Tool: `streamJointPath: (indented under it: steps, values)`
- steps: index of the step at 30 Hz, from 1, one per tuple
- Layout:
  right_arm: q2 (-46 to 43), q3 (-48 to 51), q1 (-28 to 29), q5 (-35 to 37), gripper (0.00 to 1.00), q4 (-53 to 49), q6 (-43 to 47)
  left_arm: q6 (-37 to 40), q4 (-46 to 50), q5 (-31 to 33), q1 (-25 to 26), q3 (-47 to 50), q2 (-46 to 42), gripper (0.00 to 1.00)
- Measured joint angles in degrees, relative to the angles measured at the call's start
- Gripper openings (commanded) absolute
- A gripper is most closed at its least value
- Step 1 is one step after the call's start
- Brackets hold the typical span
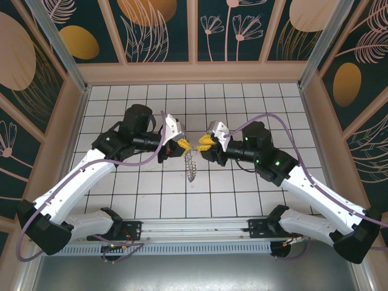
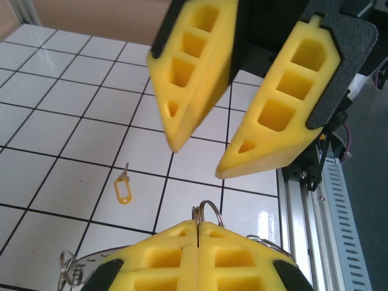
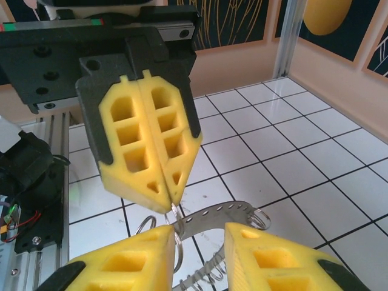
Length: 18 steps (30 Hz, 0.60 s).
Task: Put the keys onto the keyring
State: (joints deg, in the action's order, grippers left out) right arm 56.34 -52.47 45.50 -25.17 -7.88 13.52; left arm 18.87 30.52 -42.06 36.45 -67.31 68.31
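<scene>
Now | left pincer [image 3: 170,205] clamped, seemingly on keyring [image 3: 225,213] | right pincer [image 3: 200,235] parted, astride it

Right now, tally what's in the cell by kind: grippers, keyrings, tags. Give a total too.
Grippers: 2 (left gripper, right gripper)
Grey metal keyring: 1
Yellow key tag: 1
Total: 4
</scene>
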Motion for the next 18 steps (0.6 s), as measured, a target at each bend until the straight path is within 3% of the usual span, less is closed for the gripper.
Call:
streamJointPath:
  steps: [18]
  values:
    - [3.2,0.0,0.0,-7.8,0.27,-1.2,2.3,1.0,3.1,1.4,1.4,-1.0,0.7,0.0]
